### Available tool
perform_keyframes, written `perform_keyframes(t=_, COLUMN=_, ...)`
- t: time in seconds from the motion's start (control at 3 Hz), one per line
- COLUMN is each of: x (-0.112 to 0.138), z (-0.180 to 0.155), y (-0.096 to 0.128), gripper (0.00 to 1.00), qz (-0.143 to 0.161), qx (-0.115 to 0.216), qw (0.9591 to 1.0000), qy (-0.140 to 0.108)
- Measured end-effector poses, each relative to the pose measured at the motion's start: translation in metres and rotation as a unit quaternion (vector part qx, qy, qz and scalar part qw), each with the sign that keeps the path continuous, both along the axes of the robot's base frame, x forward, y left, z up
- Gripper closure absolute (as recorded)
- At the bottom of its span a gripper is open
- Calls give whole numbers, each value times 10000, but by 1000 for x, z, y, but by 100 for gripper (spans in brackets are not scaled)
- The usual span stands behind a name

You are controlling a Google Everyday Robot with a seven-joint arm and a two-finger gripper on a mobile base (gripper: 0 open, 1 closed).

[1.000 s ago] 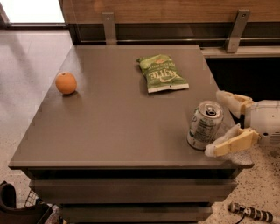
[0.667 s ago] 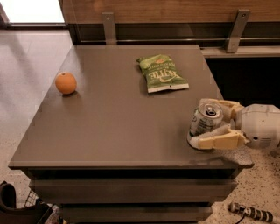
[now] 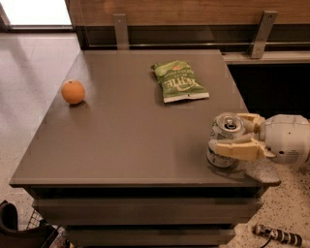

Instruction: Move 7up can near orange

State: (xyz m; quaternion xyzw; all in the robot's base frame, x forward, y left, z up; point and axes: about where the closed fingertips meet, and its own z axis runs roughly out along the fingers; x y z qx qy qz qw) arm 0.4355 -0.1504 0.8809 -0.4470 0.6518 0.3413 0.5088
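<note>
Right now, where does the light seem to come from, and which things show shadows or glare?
Camera view: the washed-out patch at top left is brightest, so the light likely comes from there; the orange throws a soft shadow rightward; the 7up can glints on its lid; the gripper, shut on it at the table front right, leaves a dark shadow beneath.

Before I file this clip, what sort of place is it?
Probably an office break area or café: a grey table holds snacks, a chip bag, an orange and a 7up can that the gripper clasps at the right edge; speckled floor, wood-panelled wall behind.
</note>
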Motion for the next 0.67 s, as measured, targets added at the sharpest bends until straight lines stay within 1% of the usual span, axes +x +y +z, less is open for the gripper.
perform_keyframes(t=0.33, x=0, z=2, y=3, gripper=100, qz=28, qx=-19, qw=10000, qy=-2)
perform_keyframes(t=0.67, x=2, z=6, y=6, gripper=100, qz=49, qx=-62, qw=10000, qy=14)
